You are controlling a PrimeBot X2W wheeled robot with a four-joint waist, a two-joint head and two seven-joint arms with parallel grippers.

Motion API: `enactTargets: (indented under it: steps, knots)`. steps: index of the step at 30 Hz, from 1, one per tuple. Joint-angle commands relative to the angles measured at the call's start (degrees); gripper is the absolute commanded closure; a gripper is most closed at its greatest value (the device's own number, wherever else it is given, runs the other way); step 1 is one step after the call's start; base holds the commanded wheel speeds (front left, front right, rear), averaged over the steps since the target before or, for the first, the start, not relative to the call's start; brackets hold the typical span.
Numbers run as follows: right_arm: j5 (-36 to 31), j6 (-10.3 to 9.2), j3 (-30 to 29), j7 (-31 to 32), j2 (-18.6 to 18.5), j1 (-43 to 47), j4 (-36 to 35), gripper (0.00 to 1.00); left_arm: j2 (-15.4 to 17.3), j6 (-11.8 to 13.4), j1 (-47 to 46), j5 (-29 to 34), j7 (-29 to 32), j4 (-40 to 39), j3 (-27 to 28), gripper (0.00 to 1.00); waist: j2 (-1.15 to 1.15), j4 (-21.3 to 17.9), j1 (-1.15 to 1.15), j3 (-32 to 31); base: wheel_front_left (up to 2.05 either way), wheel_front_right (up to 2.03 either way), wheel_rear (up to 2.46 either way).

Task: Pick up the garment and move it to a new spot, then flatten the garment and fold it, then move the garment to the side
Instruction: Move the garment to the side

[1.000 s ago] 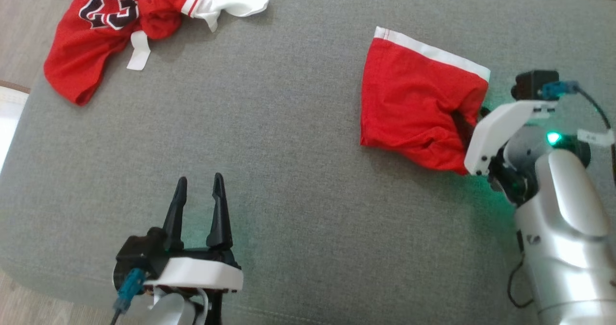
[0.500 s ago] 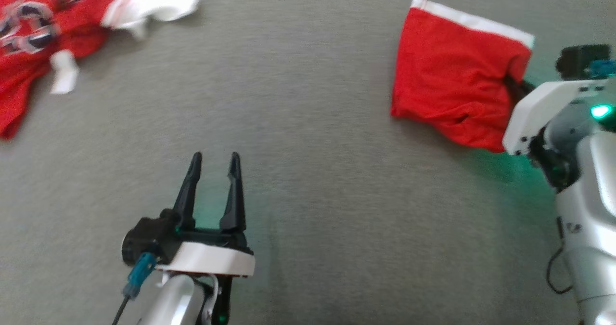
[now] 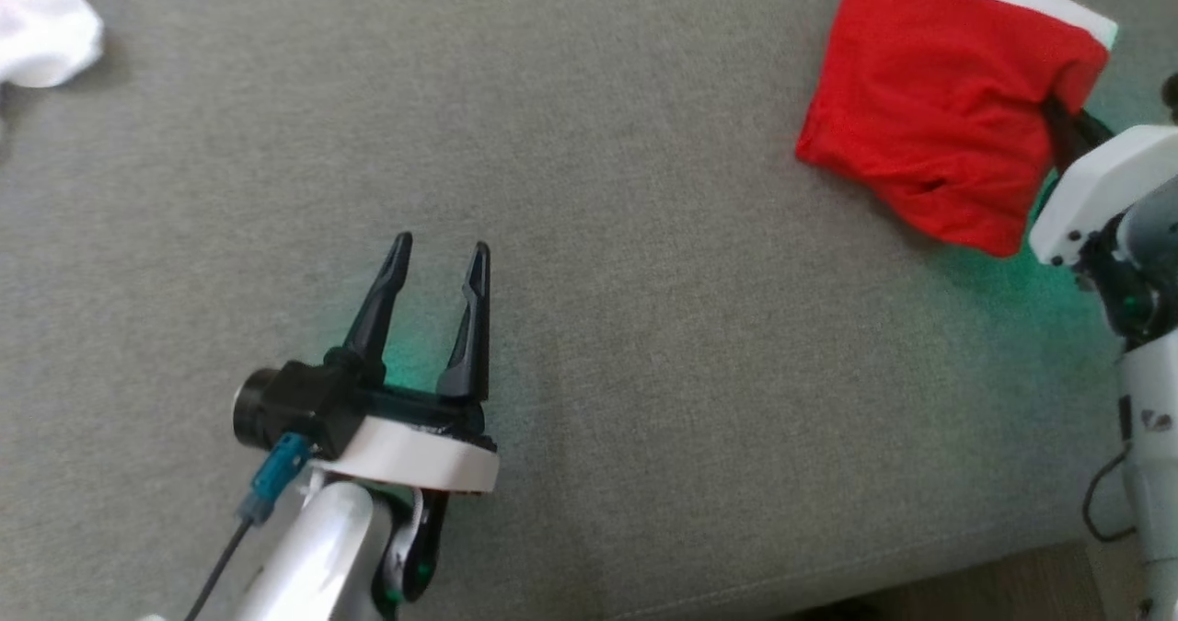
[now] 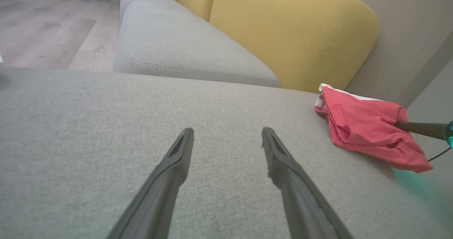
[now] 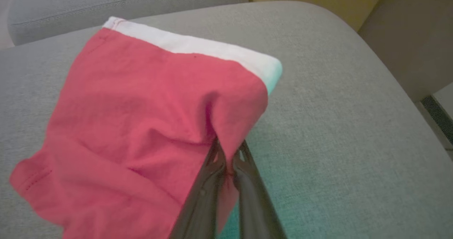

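Observation:
The garment (image 3: 929, 115) is a folded red piece with a white band along its far edge, lying on the grey cushion (image 3: 644, 189) at the upper right. My right gripper (image 3: 1058, 117) is shut on its right-hand edge, and the cloth puckers around the fingertips. In the right wrist view the garment (image 5: 141, 118) spreads left of the right gripper (image 5: 226, 145), whose jaws pinch the red fabric. My left gripper (image 3: 440, 246) hovers open over bare cushion at the lower left, well apart from the garment. The left wrist view has the left gripper (image 4: 227, 131) open and the garment (image 4: 364, 129) at the right.
A white bit of cloth (image 3: 41, 37) lies at the upper left corner. The cushion's front edge (image 3: 828, 584) runs along the bottom right. Beyond it stand another grey seat (image 4: 184, 51), a yellow backrest (image 4: 293, 30) and a wooden floor (image 4: 42, 30).
The right gripper has shut on the garment's right edge. The head view has swung, so the red jersey has slid out at the left. The left gripper stays open.

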Motion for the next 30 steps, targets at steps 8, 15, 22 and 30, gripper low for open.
enactTargets:
  steps: [8,15,22,30]
  knots:
    - [-4.6,0.42,-4.1,1.8,-5.6,-11.3,4.8,1.00,2.5,1.3,-1.7,1.2,1.4,-4.5,1.5,0.00,0.00,2.8,0.00,5.1,0.00,0.00,0.00]
    - [-9.9,0.42,-8.3,3.5,-10.0,-16.0,8.9,1.00,2.4,1.8,-2.0,1.3,1.3,-5.7,1.4,0.00,0.00,6.3,0.00,7.5,0.00,0.00,0.00]
    - [-13.3,0.42,-12.1,4.1,-13.2,-17.2,9.1,1.00,2.7,2.2,-1.9,1.2,0.8,-6.2,1.5,0.00,0.00,7.0,0.00,8.5,0.00,0.00,0.00]
    - [-16.4,0.42,-13.8,1.6,-11.8,-17.9,6.6,0.39,3.0,2.4,-2.4,1.1,1.1,-6.1,1.5,0.00,0.00,6.6,0.00,9.1,0.00,0.00,0.00]
